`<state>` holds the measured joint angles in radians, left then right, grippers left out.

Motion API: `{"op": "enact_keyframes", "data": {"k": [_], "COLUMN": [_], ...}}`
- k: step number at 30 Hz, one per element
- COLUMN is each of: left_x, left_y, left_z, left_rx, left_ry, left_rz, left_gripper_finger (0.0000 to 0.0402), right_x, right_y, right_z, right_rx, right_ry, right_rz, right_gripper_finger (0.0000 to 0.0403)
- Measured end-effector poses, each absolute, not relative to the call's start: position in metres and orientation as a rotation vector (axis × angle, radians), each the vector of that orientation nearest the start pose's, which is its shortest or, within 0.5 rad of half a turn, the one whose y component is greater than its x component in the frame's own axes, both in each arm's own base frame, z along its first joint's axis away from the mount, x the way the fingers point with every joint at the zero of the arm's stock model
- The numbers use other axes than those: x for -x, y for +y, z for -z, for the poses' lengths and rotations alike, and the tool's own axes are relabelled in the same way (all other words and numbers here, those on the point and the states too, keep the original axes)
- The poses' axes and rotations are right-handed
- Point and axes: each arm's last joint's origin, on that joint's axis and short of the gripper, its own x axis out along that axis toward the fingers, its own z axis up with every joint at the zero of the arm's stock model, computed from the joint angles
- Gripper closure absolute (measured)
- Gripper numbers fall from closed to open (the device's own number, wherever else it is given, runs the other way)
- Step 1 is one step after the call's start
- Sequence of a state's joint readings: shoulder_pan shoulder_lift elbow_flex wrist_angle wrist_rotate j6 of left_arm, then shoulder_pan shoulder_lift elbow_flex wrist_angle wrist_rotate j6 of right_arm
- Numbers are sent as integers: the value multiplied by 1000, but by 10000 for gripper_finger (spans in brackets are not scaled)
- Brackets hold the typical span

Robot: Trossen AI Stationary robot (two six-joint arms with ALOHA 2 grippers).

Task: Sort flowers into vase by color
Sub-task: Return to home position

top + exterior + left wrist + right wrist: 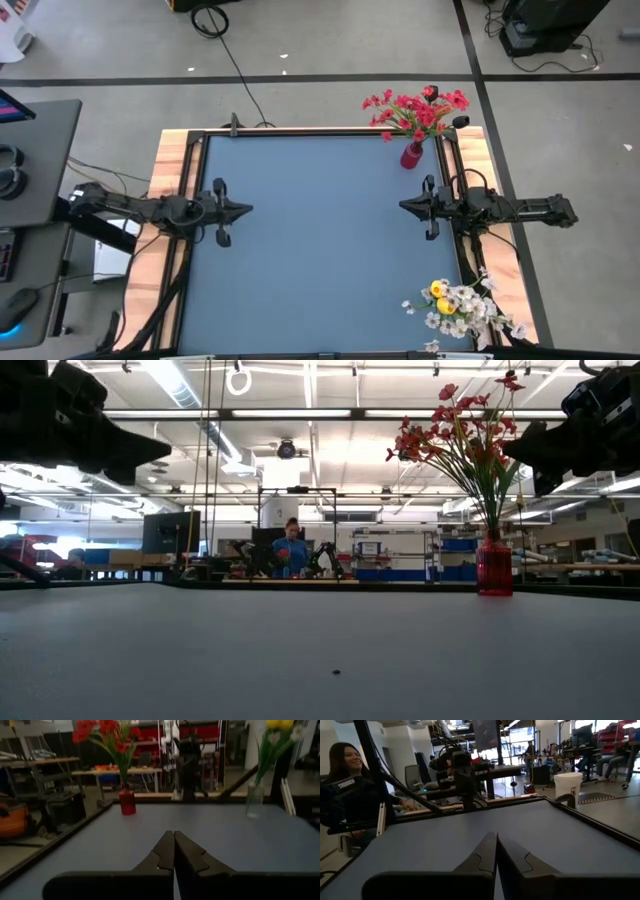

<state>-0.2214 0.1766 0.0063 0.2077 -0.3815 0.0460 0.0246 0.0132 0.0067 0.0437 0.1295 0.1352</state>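
Judging by how things are lying, the sorting is looking complete and the step in hand is the arms settling into their rest pose. The cluster of red artificial blossoms (415,108) is standing in a small red glass vase (411,156) at the upper right of the high view, near the far corner of the blue-grey tabletop (320,240). The yellow tulips (438,291) and the sprays of tiny white blossoms (466,306) are sharing a transparent vase (254,800) at the lower right of that view, close to the tabletop's right edge. No loose stems are showing on the open surface.

The left pincer (247,209) is hovering at the left centre of the high view and pointing inward. The right pincer (404,206) is mirroring it at the right centre, between the two vases and well apart from both. In each wrist view the two dark fingers are pressing together tip to tip, so both pincers are clenched, gripping nothing and touching no flower or vase.

The next move is probably calling for very little: both arms are keeping clear of the blossoms, and nothing appears to be waiting for a grasp.
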Motion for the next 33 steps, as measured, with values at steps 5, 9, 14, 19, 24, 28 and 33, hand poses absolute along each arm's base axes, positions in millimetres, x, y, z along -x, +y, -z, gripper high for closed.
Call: {"op": "enact_keyframes", "data": {"k": [5, 9, 14, 19, 24, 28, 33], "left_x": [-98, -96, -98, -99, -99, -99, -99], "left_y": [-12, -14, -16, -16, -16, -16, -16], "left_z": [-167, -170, -167, -166, -166, -166, -166], "left_rx": [-49, -89, -89, -32, -29, -29, -29], "left_ry": [-11, -51, -17, 0, 1, 1, 1], "left_rz": [-131, -20, 26, 27, 27, 27, 27], "left_gripper_finger": [395, 395, 395, 395, 395, 395, 395], "right_x": [-98, -98, -98, -98, -98, -98, -98], "right_y": [-1, -1, -1, -1, -1, -1, -1], "right_z": [-169, -169, -169, -169, -170, -170, -170], "right_rx": [-138, -138, -138, -139, -140, -140, -140], "right_ry": [-44, -44, -44, -49, -60, -60, -59], "right_rz": [102, 102, 102, 101, 100, 100, 100], "right_gripper_finger": [381, 380, 380, 380, 380, 380, 380]}}
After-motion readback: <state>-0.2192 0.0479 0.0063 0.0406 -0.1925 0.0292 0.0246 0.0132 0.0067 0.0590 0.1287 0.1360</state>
